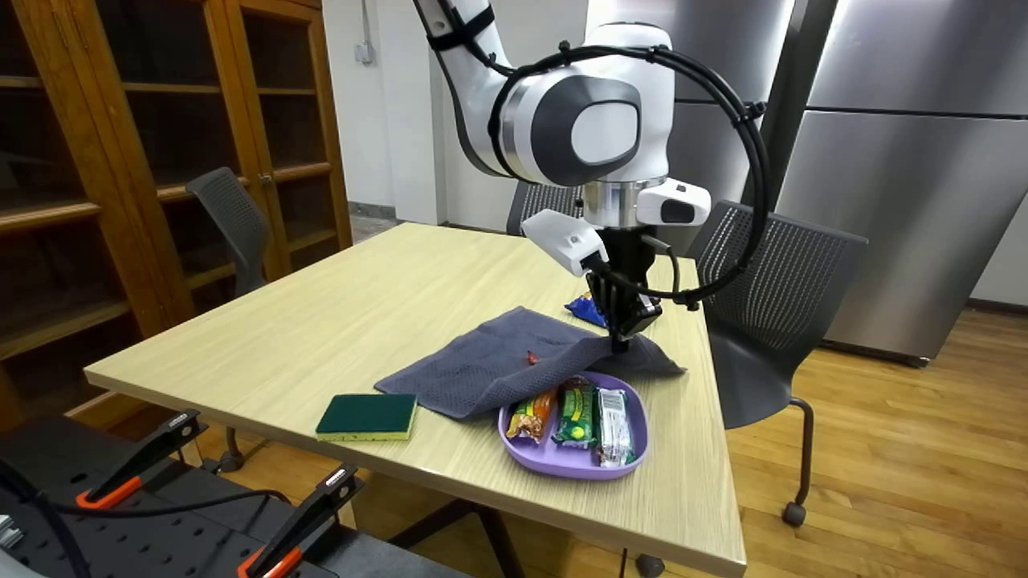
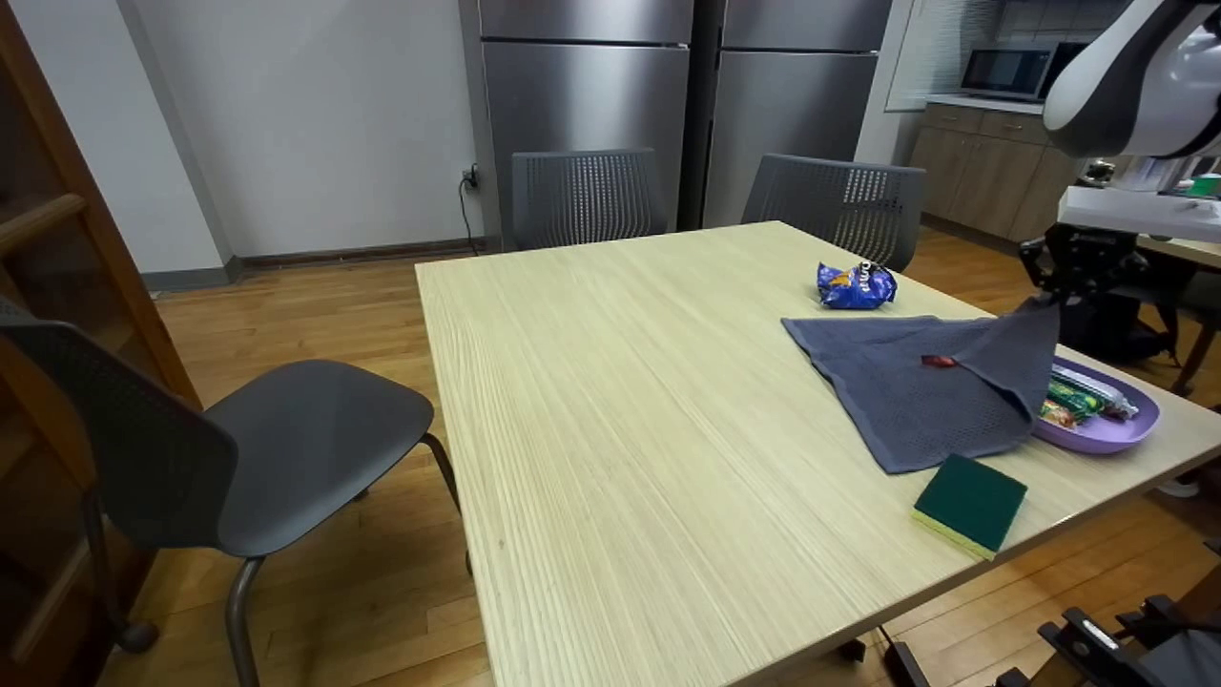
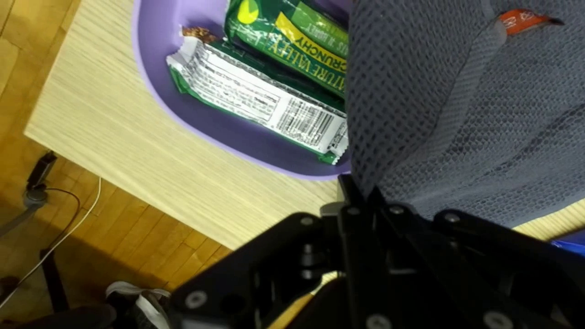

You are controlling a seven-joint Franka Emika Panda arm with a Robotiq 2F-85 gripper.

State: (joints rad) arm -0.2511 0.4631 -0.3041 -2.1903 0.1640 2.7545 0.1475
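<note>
At the lifted edge of the grey towel (image 1: 490, 353), my end effector (image 3: 361, 189) is almost fully closed, pinching it. The rest spreads over the desk (image 1: 321, 321) and partly covers the purple tray (image 1: 554, 463); I'd move gently, lest it drag the snack bars (image 1: 577, 413).

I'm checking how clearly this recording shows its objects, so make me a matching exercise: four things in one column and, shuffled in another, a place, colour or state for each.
Column one
1. gripper
2. gray cloth
3. purple tray
4. sponge

Column two
A. partly lifted, small red label showing
B. dark green on top, yellow below
C. shut on the gray cloth
D. containing wrapped bars

Pairs: 1-C, 2-A, 3-D, 4-B
</note>
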